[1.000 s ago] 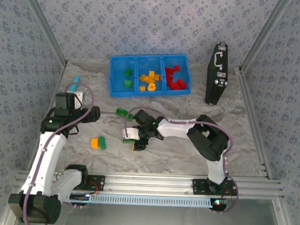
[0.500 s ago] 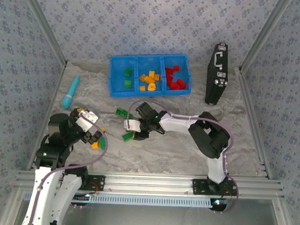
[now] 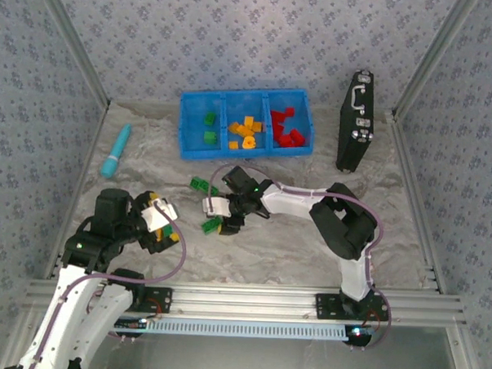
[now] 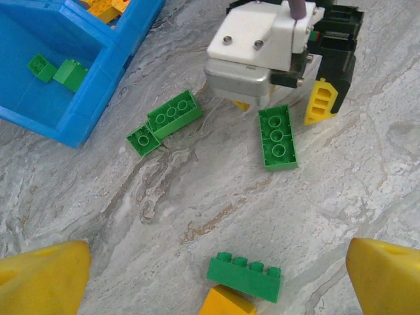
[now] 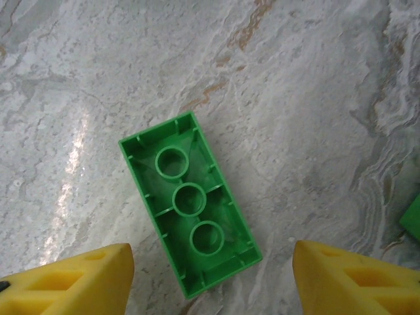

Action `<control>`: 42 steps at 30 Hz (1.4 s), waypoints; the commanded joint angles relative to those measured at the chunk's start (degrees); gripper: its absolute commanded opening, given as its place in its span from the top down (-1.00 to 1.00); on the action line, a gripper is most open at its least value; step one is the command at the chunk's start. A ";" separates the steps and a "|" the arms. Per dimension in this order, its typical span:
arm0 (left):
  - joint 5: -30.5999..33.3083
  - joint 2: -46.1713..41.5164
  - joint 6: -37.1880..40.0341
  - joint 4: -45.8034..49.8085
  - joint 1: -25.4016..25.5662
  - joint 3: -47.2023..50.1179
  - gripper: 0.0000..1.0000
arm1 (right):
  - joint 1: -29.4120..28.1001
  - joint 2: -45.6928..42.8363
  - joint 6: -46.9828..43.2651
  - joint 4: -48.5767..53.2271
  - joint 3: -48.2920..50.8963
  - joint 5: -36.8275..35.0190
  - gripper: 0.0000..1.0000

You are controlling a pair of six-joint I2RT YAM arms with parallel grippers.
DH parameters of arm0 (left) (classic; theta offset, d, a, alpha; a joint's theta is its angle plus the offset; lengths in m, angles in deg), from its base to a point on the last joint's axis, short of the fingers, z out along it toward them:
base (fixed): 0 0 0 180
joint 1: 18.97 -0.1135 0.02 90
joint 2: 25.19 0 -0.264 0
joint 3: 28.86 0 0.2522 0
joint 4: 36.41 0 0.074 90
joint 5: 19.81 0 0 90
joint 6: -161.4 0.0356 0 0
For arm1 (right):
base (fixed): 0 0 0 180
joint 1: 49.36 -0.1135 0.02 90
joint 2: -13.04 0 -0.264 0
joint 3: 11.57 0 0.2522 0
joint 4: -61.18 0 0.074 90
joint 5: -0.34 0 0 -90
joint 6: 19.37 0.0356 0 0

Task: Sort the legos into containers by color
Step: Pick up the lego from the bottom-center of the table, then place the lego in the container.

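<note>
Nearward of the blue plastic tray (image 3: 183,126), on the marbled table (image 5: 315,98), a green brick (image 5: 190,220) lies hollow side up between the right jaws, open and clear of it; left jaws gape over a studded brick (image 4: 244,277) touching an orange brick (image 4: 226,304).

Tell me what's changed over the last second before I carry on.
The left gripper swung back from the teal cylinder to the near side and hangs open over a green and orange brick pair. The right gripper shifted slightly toward the blue tray; a green brick lies flat on the table between its open fingers, unheld. Tray contents and the black case are unchanged.
</note>
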 commanded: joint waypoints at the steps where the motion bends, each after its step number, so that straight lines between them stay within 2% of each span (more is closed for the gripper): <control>1: -1.88 -0.18 1.84 1.54 0.59 0.43 -1.00 | -0.68 1.66 -1.99 2.28 -2.47 1.23 -0.36; 12: -0.78 -0.84 2.55 3.38 1.58 0.87 -0.99 | -1.83 4.05 -4.48 5.70 -4.04 1.74 -0.36; 21: -1.57 -0.88 2.05 4.86 2.64 0.70 -0.98 | -1.23 3.22 -3.34 2.09 -0.64 -1.84 0.27; 25: -4.02 0.36 1.75 3.59 4.99 0.61 -0.79 | -0.36 2.07 -1.95 1.67 -0.69 -1.61 0.44; 31: -6.42 2.75 0.64 -2.45 8.74 -0.88 -0.78 | 1.38 -4.43 -0.07 6.44 -3.46 1.23 0.53; 35: -9.32 4.88 -0.13 -8.78 10.16 -2.74 -0.78 | 1.28 -10.85 -0.32 10.29 -5.52 -0.52 0.53; 42: -9.64 9.06 -2.56 -19.92 12.44 -3.76 -0.80 | 0.43 -18.26 -0.34 14.05 -7.42 -2.01 0.53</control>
